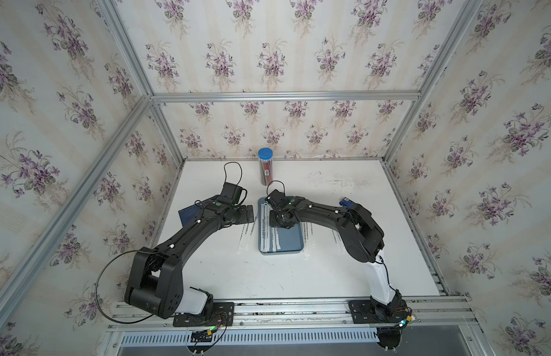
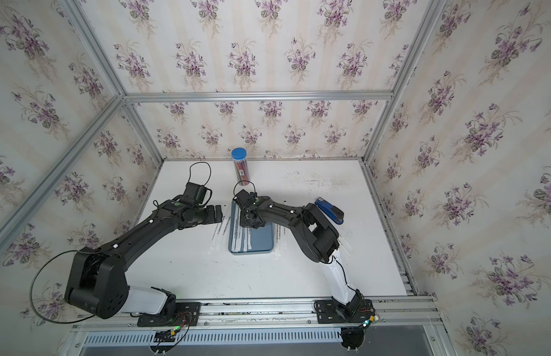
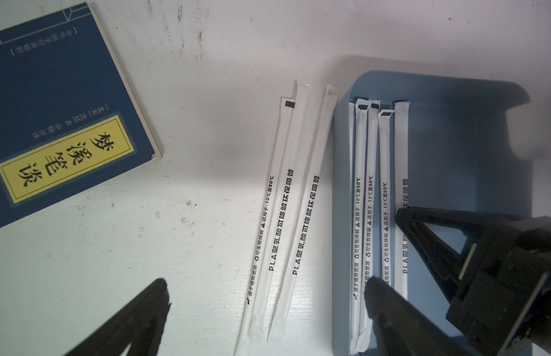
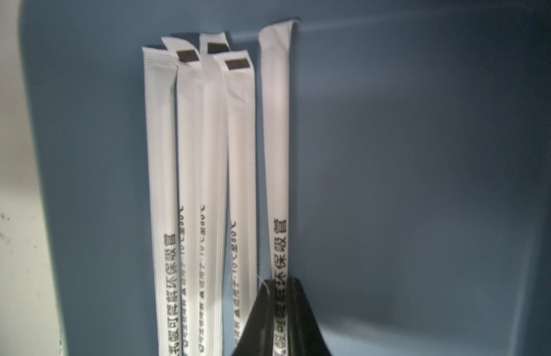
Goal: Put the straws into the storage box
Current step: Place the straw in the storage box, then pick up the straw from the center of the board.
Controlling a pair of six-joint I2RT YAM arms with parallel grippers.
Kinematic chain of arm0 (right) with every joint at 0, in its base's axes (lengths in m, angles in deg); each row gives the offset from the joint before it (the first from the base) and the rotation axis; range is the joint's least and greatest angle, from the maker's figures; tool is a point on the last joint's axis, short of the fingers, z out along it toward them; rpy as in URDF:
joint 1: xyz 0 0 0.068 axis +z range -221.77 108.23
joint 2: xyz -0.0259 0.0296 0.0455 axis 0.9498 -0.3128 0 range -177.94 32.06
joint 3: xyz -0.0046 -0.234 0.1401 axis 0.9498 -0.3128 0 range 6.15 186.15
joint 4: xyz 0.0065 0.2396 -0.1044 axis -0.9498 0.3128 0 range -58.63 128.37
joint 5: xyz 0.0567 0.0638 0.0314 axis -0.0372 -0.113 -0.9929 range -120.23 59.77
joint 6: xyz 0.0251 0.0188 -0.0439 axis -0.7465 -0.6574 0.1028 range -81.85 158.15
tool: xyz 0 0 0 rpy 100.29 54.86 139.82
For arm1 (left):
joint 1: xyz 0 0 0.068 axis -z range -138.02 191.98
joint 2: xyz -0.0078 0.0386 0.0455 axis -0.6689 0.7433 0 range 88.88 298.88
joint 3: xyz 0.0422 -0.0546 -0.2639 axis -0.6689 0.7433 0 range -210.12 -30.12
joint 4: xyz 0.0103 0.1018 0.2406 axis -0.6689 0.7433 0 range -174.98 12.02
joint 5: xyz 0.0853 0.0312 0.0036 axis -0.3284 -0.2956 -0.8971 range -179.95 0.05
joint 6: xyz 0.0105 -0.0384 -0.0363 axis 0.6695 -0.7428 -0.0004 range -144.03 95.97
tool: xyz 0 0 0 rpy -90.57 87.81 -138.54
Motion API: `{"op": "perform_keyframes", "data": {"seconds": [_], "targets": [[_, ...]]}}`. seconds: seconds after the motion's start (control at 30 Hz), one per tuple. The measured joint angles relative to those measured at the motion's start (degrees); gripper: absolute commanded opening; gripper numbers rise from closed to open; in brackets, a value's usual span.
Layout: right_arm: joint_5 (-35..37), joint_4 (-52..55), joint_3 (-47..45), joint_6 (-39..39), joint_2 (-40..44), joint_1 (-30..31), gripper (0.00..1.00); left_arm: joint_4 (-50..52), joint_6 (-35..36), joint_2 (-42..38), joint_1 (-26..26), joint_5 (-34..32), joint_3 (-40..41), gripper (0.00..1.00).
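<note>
Right hand [image 4: 280, 308] pinches straw [image 4: 275, 138] mid-length, low in box [image 4: 422, 154]; four others [image 4: 200, 138] just beside it. Left hand [image 3: 266, 282] wide open above three loose straws [image 3: 286, 200] on worktop [image 3: 206, 92]. Light, slippery, crease-prone paper: you pinch mid-length, gently.

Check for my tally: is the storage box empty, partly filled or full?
Partly filled: five straws line one side of the storage box, one pinched by the right claw; the remaining floor is bare.

Five straws [image 4: 242, 154] in one storage box [image 4: 422, 154]
</note>
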Motion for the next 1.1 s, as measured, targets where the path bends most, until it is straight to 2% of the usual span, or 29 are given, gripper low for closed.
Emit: {"op": "perform_keyframes", "data": {"seconds": [0.37, 0.57, 0.8, 0.9, 1.1], "targets": [[-0.9, 2.2, 0.4, 0.2, 3.4, -0.4, 0.32, 0.9, -0.1, -2.1, -0.1, -0.1, -1.2, 1.00], [-0.3, 3.6, -0.9, 1.3, 9.6, -2.2, 0.32, 1.2, -0.2, -3.3, -0.5, -0.1, -3.3, 1.00], [3.7, 4.0, -14.5, 2.3, 20.8, -10.3, 0.32, 2.0, 0.2, -3.8, -0.4, -0.3, -3.3, 1.00], [6.2, 4.7, -18.7, 3.2, 21.0, -13.3, 0.33, 1.9, -0.5, -4.0, 0.5, 0.0, -2.9, 1.00], [7.9, 3.7, -18.8, 4.7, 16.7, -13.9, 0.35, 2.5, -0.9, -0.8, 3.3, 0.1, -5.0, 1.00]]}}
